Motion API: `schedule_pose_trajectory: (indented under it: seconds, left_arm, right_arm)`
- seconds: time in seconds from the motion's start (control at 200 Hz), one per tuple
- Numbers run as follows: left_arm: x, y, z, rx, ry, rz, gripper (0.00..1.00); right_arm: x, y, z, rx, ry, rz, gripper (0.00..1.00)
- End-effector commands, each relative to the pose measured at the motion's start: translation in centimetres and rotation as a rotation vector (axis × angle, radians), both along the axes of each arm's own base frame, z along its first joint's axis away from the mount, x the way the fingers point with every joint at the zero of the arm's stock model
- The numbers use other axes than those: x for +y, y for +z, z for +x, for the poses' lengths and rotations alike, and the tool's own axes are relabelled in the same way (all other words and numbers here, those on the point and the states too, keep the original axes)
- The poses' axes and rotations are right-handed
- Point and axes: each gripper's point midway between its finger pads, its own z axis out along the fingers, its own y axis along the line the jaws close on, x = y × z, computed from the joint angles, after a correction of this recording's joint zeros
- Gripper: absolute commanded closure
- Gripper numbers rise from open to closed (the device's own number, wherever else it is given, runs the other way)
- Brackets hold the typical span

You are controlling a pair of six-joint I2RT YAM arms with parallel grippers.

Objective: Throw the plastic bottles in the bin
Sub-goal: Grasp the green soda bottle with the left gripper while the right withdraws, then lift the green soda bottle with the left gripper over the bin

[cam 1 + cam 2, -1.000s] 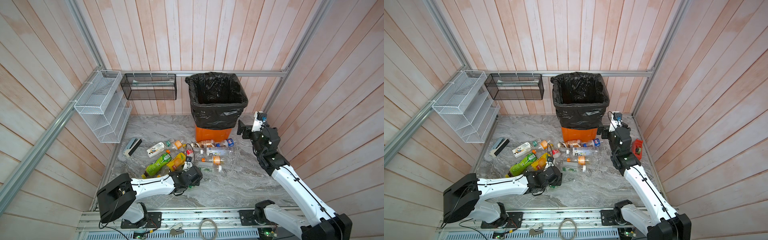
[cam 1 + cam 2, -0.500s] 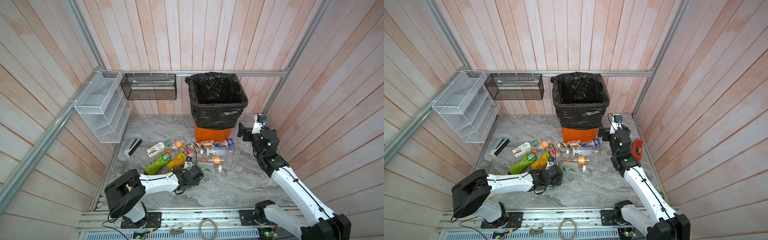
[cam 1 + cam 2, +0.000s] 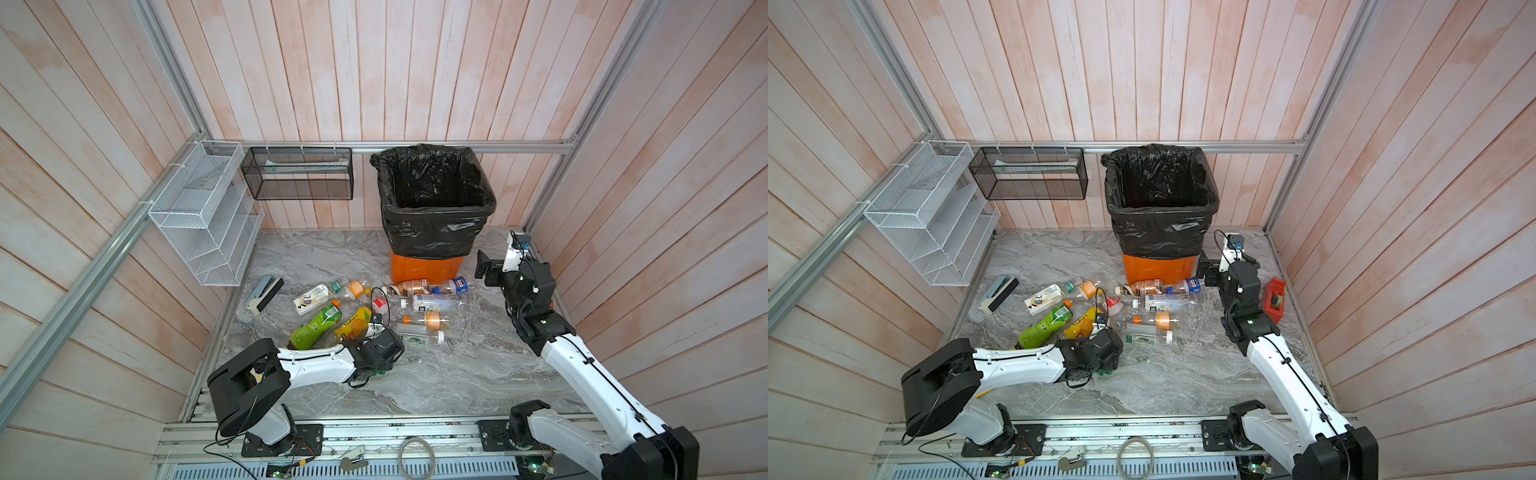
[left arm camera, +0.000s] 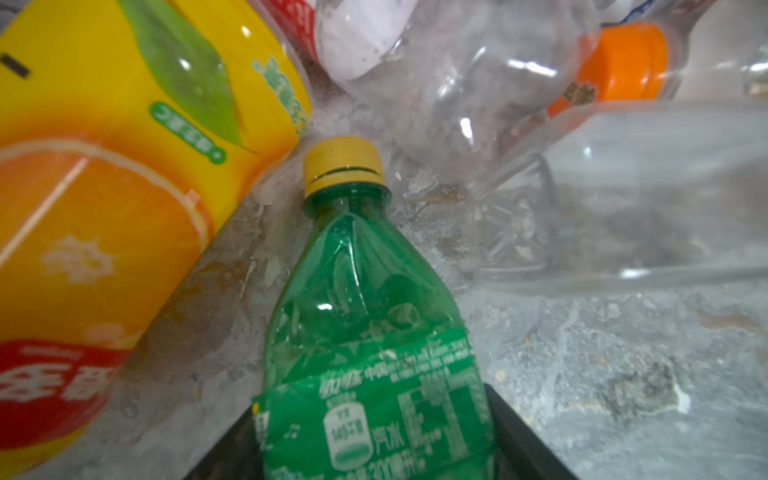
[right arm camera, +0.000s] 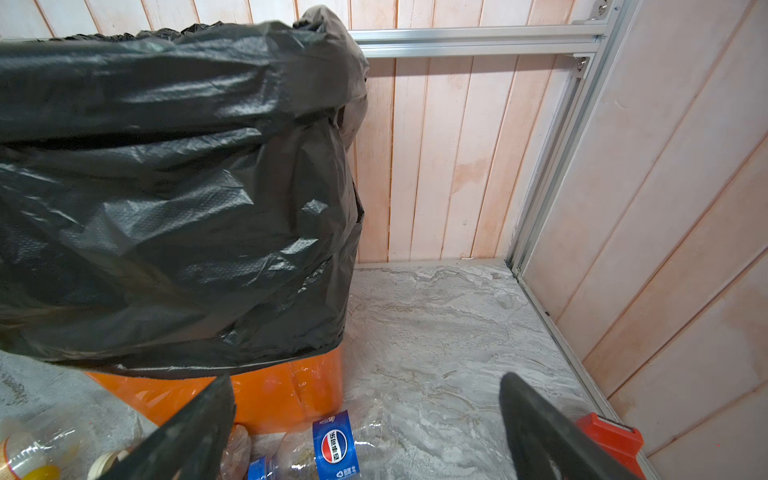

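Left fingers [image 4: 222, 453]: pressed to both sides of a green plastic bottle with a yellow cap [image 4: 365, 332], one black finger against each flank of its labelled body. The bottle lies flat on the grey marble-patterned table [image 3: 457, 374], cap pointing away toward the heap. In both top views the end of the left arm [image 3: 316, 365] covers it, low over the near edge of the pile.

Just beside the yellow cap, on the left, is a large bottle with a yellow-and-orange label [image 4: 104, 187]. Beyond the cap are crushed clear bottles, one with an orange cap [image 4: 623, 62].

Plastic bottles [image 3: 436, 304] are scattered mid-table, all lying down, between the left arm and the bin. A bright green-labelled one [image 3: 316, 326] sits at the left of the cluster. A clear one with a blue label [image 5: 334, 444] lies at the far right, just beside the bin's base.

Right fingers [image 5: 195, 424]: spread wide, with bare table showing in the gap. They hang right of the bin's base, aimed at its lower corner, with the blue-labelled bottle ahead of them. A red tape dispenser [image 3: 1276, 295] stands on the table further right, by the wall.

The tall square orange bin [image 3: 419, 268] stands upright at far middle, with a glossy black bag [image 3: 432, 232] folded over its rim. The interior is too dark to read.

On the far wall, left of the bin: a black wire-mesh basket [image 3: 297, 178]. On the left wall: a white wire-mesh rack [image 3: 203, 216].
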Motion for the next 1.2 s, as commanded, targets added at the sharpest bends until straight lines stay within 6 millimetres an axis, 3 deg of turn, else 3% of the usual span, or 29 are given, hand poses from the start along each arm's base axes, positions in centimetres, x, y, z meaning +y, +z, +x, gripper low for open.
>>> schedule_pose_trajectory:
  seconds: [0.0,0.165,0.4,0.645,0.795,0.91,1.095,1.195]
  left_arm:
    - [0.2,0.1,-0.5,0.013,0.003,-0.027,0.30]
    - [0.5,0.5,-0.9,0.014,0.015,-0.037,0.31]
    - [0.4,2.8,-1.1,-0.035,0.018,-0.066,0.31]
    - [0.3,7.9,-1.2,-0.154,0.001,-0.102,0.34]
    - [0.2,14.1,-1.3,-0.356,-0.015,-0.110,0.34]
    - [0.7,19.8,-0.3,-0.541,-0.026,-0.131,0.34]
    - [0.6,31.7,1.1,-0.936,-0.089,-0.157,0.32]
    - [-0.1,36.9,2.9,-1.034,-0.140,-0.217,0.30]
  right_arm:
    - [-0.6,0.5,-0.4,-0.018,-0.018,0.018,0.01]
    - [-0.7,0.4,-0.6,-0.015,-0.022,0.019,0.01]
    - [-0.9,0.0,-0.8,-0.009,-0.030,0.025,0.01]
    - [-1.7,-0.7,-1.5,-0.015,-0.064,0.035,0.01]
    - [-2.5,-1.1,-2.3,-0.040,-0.089,0.068,0.01]
    - [-3.3,-1.8,-2.8,-0.042,-0.116,0.103,0.01]
    - [-4.2,-3.2,-3.8,-0.035,-0.152,0.142,0.01]
    - [-4.1,-3.8,-4.2,-0.027,-0.144,0.158,0.01]
